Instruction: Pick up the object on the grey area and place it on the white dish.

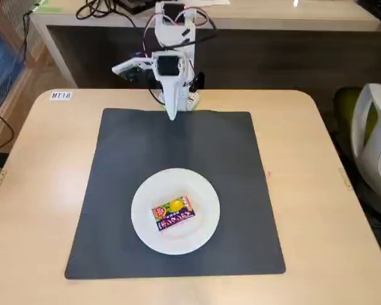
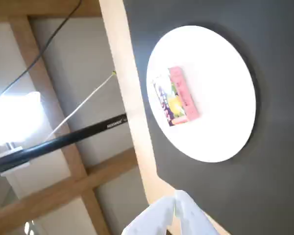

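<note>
The small orange-yellow and red-purple box point(image 1: 174, 213) lies flat on the white dish point(image 1: 143, 197), a little left of its centre. The dish sits on the dark grey mat point(image 1: 127, 165), towards its front. My gripper point(image 1: 172, 114) hangs at the mat's far edge, well away from the dish, pointing down with its jaws together and nothing in them. In the wrist view the box point(image 2: 175, 97) lies on the dish point(image 2: 220, 58) on the mat point(image 2: 274, 186), and my white gripper point(image 2: 178, 205) enters from the bottom edge, shut.
The mat lies on a light wooden table point(image 1: 44, 190) with a label point(image 1: 61, 95) at its back left. A chair point(image 1: 374, 146) stands to the right. A desk with cables point(image 1: 101, 9) is behind the arm. A black pole point(image 2: 59, 142) shows beyond the table edge.
</note>
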Robot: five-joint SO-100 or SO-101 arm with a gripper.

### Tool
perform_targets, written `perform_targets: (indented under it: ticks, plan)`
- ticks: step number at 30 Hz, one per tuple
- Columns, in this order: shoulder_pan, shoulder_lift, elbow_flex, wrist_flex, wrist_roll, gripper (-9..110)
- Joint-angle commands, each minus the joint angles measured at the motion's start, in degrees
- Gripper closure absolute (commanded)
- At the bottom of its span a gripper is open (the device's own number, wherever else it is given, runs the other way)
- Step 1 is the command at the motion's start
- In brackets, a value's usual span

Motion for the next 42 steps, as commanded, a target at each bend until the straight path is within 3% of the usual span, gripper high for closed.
perform_targets:
  ticks: [1,8,13,31,33,42]
  plan:
    - [0.00,9.49,14.15,-5.98,-1.93,102]
    - [0.09,17.67,28.92,-10.11,-7.12,102]
    - [0.18,29.53,38.32,-6.33,-7.47,102]
    - [-0.53,29.62,44.82,-5.71,-10.55,102]
    - [-0.62,29.62,44.82,-5.71,-10.72,97]
    - [-0.62,29.62,44.91,-5.98,-10.81,101]
